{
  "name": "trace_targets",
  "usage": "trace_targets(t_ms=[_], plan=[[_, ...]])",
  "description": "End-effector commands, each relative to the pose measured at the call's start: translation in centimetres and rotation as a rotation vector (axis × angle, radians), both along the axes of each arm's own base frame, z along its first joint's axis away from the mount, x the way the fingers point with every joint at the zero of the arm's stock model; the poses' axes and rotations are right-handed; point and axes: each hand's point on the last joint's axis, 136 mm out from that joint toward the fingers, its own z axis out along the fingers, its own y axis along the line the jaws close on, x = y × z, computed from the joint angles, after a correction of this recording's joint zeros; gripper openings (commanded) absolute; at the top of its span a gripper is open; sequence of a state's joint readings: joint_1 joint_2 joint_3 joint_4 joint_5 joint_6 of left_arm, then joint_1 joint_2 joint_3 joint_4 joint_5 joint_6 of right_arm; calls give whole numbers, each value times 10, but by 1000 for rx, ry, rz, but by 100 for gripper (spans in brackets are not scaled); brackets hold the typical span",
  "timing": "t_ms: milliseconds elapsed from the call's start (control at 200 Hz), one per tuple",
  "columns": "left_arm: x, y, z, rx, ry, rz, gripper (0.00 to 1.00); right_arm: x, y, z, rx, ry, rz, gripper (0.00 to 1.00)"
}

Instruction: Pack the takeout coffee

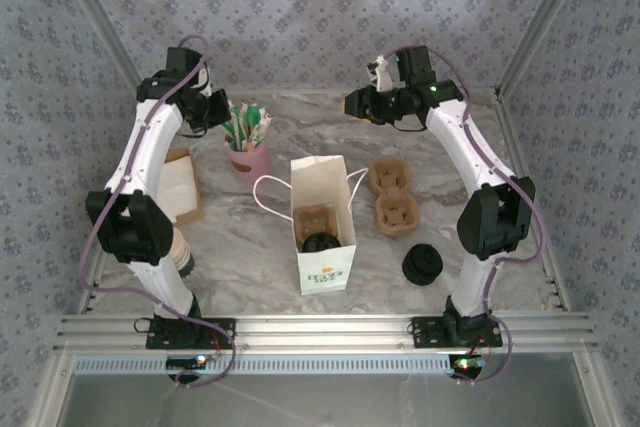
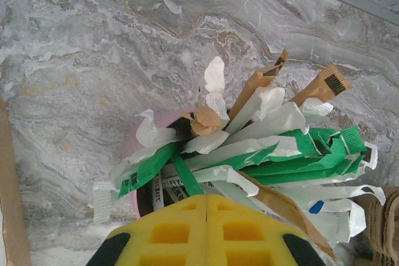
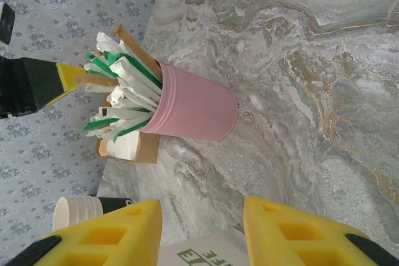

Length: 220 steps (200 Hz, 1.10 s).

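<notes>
Takeout coffee: black lid visible inside white bag; cup body hidden by the bag walls. Bag print: too small to read from above, cut off by the lower edge in the right wrist view. Pink cup: largely buried under wrapped stirrers in the left wrist view. Paper cup stack: partly behind left arm. Napkin box: likewise partly covered.

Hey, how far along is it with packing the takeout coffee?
Done, it seems: the takeout coffee sits black-lidded in a carrier inside the white bag. In hand: the left gripper is shut over the sticks in the pink cup; whether it grips one is unclear. The right gripper is partly open, empty. Left: probably adding extras to the bag.
</notes>
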<state>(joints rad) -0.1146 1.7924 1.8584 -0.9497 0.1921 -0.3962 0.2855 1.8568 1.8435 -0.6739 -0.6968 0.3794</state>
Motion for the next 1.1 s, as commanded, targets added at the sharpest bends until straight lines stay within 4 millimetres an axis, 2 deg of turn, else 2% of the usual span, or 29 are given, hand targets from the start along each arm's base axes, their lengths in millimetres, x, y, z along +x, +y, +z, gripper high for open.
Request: trace_targets(t_ms=[0,470,809,1029,1044,1094], plan=[[-5,-3,12,13,-8,-19,0,-11,1,20,27,-39,29,41],[-22,2,32,38,-39,-19,0,-20,6,27,27,-47,38,41],[-45,3,71,21,-108,-23,0,-29,11,40,25,-64,42,41],[-67,4,105,-5,-175,-19,0,-45,8,57,22,-92,30,41],[-68,4,117,-9,-204,-18,0,-45,7,58,20,-92,27,42],[-74,5,128,-13,-226,-15,0,-50,6,62,21,-99,23,42]])
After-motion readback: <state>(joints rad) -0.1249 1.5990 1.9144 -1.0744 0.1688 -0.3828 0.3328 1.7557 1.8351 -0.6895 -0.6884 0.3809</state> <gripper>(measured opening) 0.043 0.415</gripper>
